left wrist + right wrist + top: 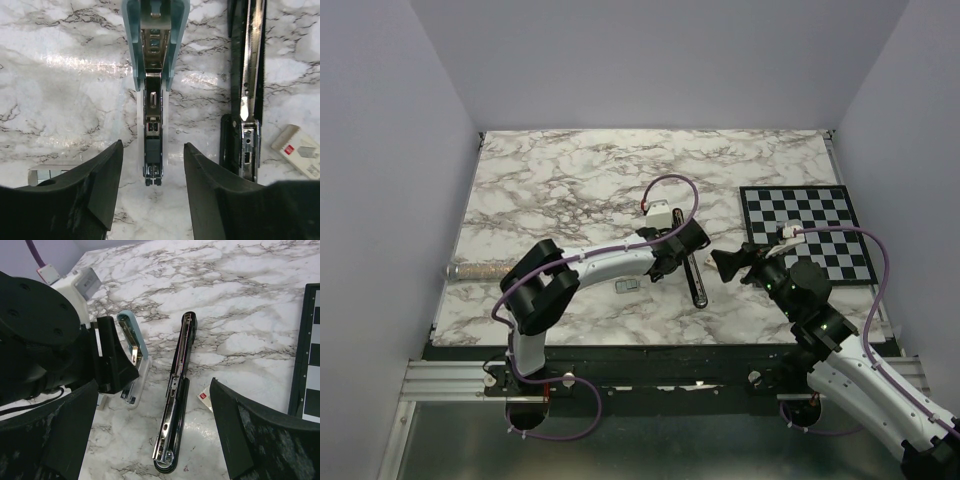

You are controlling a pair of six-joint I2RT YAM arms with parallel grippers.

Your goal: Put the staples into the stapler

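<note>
Seeing the left fingers [100,190] and right fingers [250,440] both open and empty, I'd pinch the staples [627,286], lying near the flat-open stapler [247,100] just past a blue stapler [155,50], by the long edges, level.

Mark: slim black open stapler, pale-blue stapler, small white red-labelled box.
Slim black open stapler [172,405], right wrist view, silvery channel mid-length.
Pale-blue stapler [131,45], left wrist view, blue side wall.
Small white red-labelled box [299,152], left wrist view, top face.

Fixed overhead view looking down the table [570,180], 2 wrist views close above it, both sharing the stapler [172,410].
</note>
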